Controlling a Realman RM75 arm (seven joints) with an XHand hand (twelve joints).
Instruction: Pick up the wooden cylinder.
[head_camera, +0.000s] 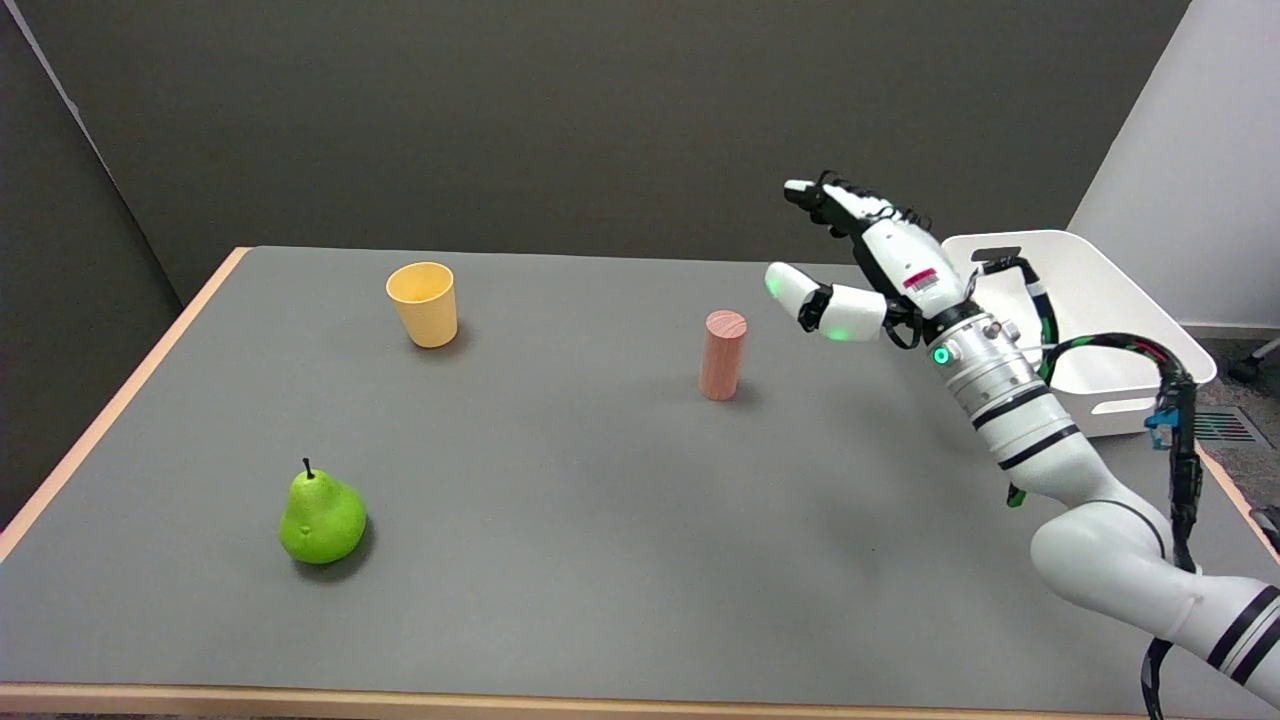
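We looked down across a table (600, 560) covered in flat matte grey, edged with a pale wood strip along the near and left sides. Standing upright a little right of centre was the wooden cylinder (723, 355), a short, smooth, pinkish-tan post with a round flat top, casting a small shadow on the grey just behind it. Nothing touched it.

Just to its right, raised above the tabletop, we saw the right hand (862, 270), glossy white shells over black joints, with green lights glowing on the thumb and at the wrist. Its fingers (812, 195) were stretched out and up toward the back wall, the thumb reached out lower toward the cylinder, and there was clear space between them. The hand held nothing, and a gap separated the thumb tip from the cylinder. A black cable looped from the wrist back along the white, black-banded arm.

Over on the far left stood a yellow cup (423, 303), a smooth tapered tumbler, mouth up; we could not make out anything inside it. Near the front left sat a green pear (321, 517), shiny and plump, with a dark stem pointing up.

Behind the arm, at the table's right edge, sat a white bin (1100, 290), plastic, with rounded corners and a slot handle; what we could see of its inside looked bare white.
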